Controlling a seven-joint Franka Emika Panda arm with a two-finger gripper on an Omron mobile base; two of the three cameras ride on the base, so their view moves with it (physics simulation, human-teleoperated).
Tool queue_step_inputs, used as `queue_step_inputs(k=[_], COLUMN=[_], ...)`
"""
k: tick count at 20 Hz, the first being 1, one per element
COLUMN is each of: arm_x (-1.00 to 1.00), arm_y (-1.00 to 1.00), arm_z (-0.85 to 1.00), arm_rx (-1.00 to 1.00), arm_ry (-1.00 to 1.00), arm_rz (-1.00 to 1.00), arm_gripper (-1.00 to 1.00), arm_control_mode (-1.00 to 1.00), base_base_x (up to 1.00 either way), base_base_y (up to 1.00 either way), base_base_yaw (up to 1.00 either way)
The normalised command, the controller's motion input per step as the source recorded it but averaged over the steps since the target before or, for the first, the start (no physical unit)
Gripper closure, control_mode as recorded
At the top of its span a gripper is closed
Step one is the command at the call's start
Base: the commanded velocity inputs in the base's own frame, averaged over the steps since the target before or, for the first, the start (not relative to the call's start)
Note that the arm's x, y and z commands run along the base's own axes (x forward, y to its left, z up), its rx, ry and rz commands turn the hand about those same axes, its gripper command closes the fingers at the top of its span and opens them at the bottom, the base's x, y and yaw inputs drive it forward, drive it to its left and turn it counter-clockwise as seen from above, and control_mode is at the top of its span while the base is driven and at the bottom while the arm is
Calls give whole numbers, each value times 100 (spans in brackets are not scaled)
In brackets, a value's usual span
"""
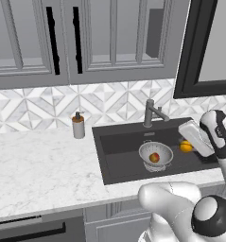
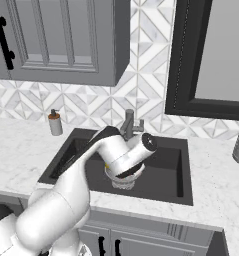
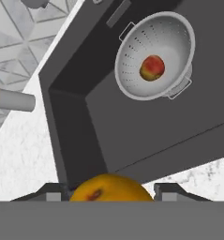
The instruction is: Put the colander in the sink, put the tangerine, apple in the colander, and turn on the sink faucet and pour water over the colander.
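Tangerine carried above the sink
Pincer (image 3: 111, 196) clamped on tangerine (image 3: 111, 188); apple (image 3: 152, 68) lies inside colander (image 3: 132, 70) in sink (image 3: 146, 136).

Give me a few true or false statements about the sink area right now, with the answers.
1. The colander sits in the sink. True.
2. The apple lies in the colander. True.
3. The tangerine is already in the colander. False: it is between the gripper fingers, above the sink.
4. The soap dispenser stands inside the sink. False: it stands on the counter, left of the sink.
5. Water runs from the sink faucet. False: none shows.
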Motion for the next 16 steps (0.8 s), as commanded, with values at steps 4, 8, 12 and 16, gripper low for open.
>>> queue_step_inputs(k=[4,8,12,16], arm_x=[47,43,20,15], arm_y=[-9,-23,-34,-29], arm_z=[-30,-35,-33,-21], arm_rx=[0,0,-1,0], arm_ry=[-16,-7,0,-3], arm_rz=[6,20,26,24], arm_gripper=[100,100,100,100], arm_control_mode=[-100,-100,-100,-100], base_base_x=[0,0,0,0], base_base_y=[0,0,0,0], base_base_yaw=[0,0,0,0])
